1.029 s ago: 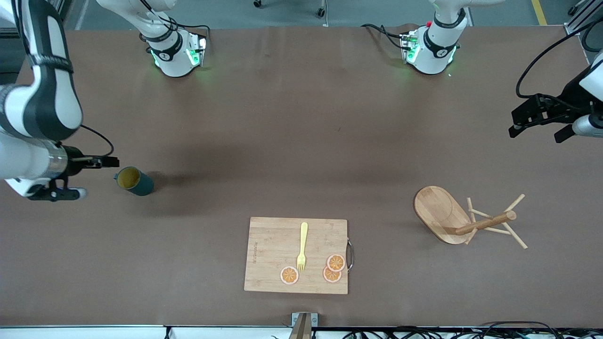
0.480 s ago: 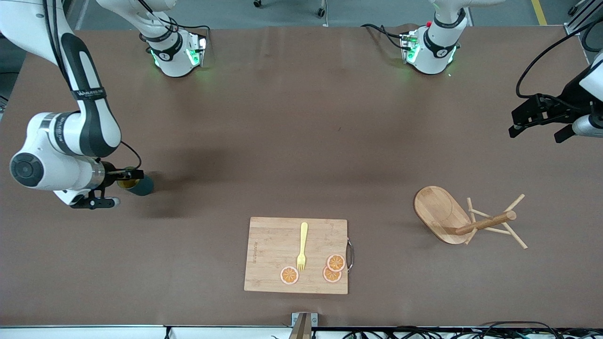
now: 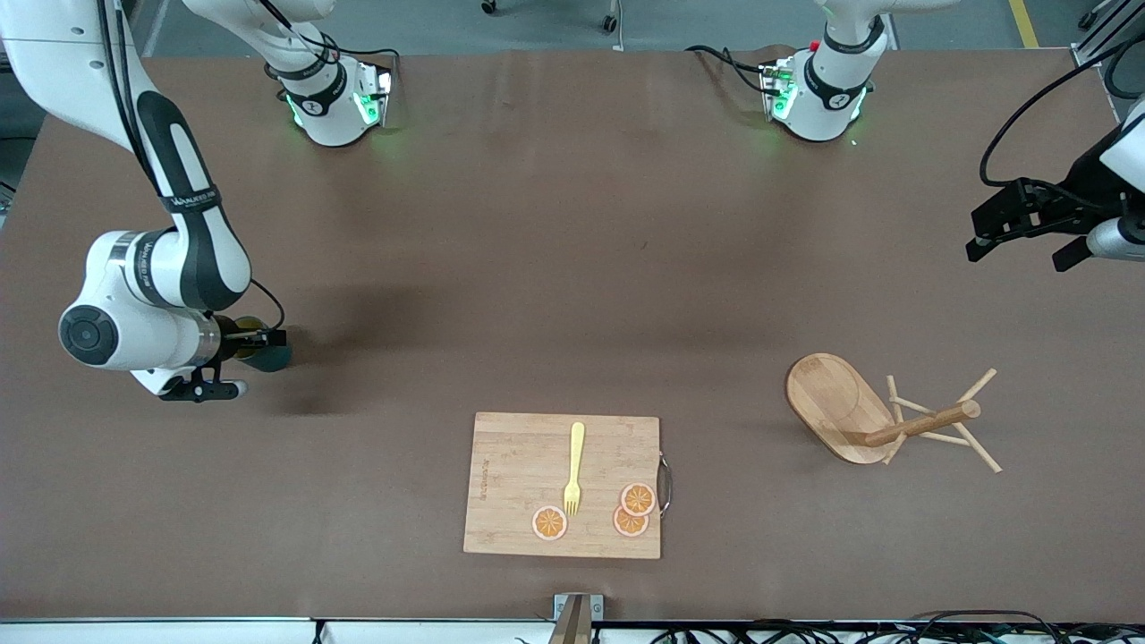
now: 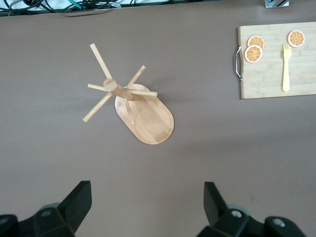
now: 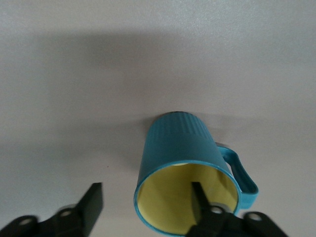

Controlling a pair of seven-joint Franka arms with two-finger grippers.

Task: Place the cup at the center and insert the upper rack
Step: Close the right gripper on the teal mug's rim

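The cup (image 3: 274,356) is a dark teal mug standing upright near the right arm's end of the table, mostly hidden under my right gripper (image 3: 259,344). In the right wrist view its yellow mouth faces the camera, with the cup's ribbed side (image 5: 177,143) and handle showing. My right gripper (image 5: 146,192) is open around the rim: one finger sits inside the mouth, the other outside the wall, with a gap. The upper rack (image 3: 841,407) (image 4: 148,116), a wooden mug tree, stands upright. My left gripper (image 3: 1024,252) (image 4: 146,190) waits open above the table, empty.
A wooden cutting board (image 3: 510,465) with a metal handle lies near the table's front edge. On it are a yellow fork (image 3: 573,470) and orange slices (image 3: 549,523). Both arm bases stand along the table's back edge.
My right arm swung in toward the cup and brought its gripper down to the cup's mouth, covering most of it. Its fingers have drawn closer together. The left arm has not moved.
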